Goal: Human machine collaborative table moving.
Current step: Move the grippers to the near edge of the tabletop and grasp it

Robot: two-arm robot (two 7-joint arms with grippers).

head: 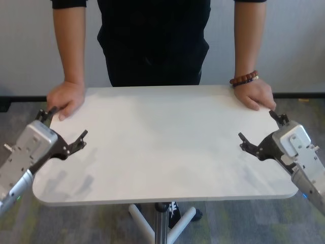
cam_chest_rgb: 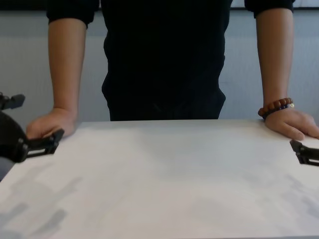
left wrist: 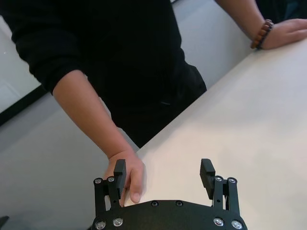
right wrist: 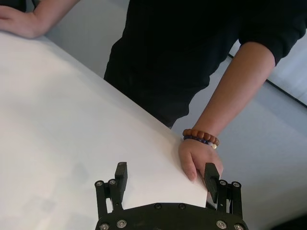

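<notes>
The white table [head: 162, 147] stands between me and the human [head: 152, 40], who wears a black top. The human rests one hand [head: 66, 99] on the far left corner and the other hand [head: 254, 94], with a brown beaded bracelet [head: 244, 79], on the far right corner. My left gripper [head: 66, 123] is open at the table's left edge, one finger over the top and one outside it, close to the hand. My right gripper [head: 256, 124] is open likewise at the right edge. The wrist views show the left gripper [left wrist: 163, 170] and the right gripper [right wrist: 165, 171] with the edge between their fingers.
The table's metal post [head: 161, 223] and white base legs [head: 183, 221] show under the near edge. Grey carpet [head: 304, 223] lies on both sides. A pale wall [head: 25, 46] with a dark skirting strip stands behind the human.
</notes>
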